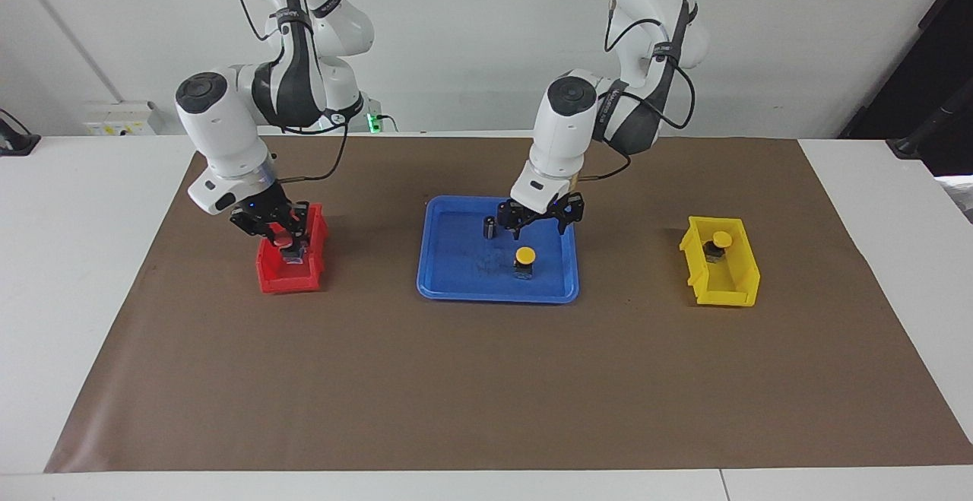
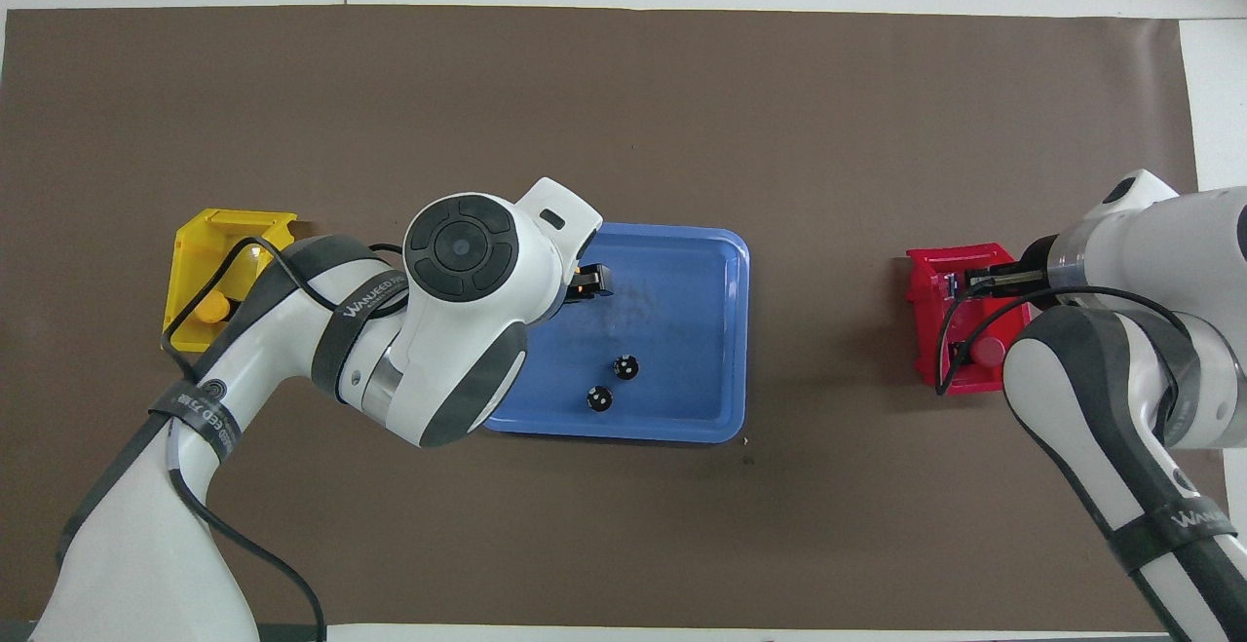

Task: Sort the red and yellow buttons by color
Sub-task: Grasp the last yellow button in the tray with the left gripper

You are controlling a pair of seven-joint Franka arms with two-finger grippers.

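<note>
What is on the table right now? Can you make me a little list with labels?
middle: blue tray with one yellow button and two dark cylinders
yellow bin: one yellow button inside, at the left arm's end
red bin: at the right arm's end
left gripper: open, over the tray's yellow button
right gripper: shut on a red button, over the red bin
other red button: in the red bin
</note>
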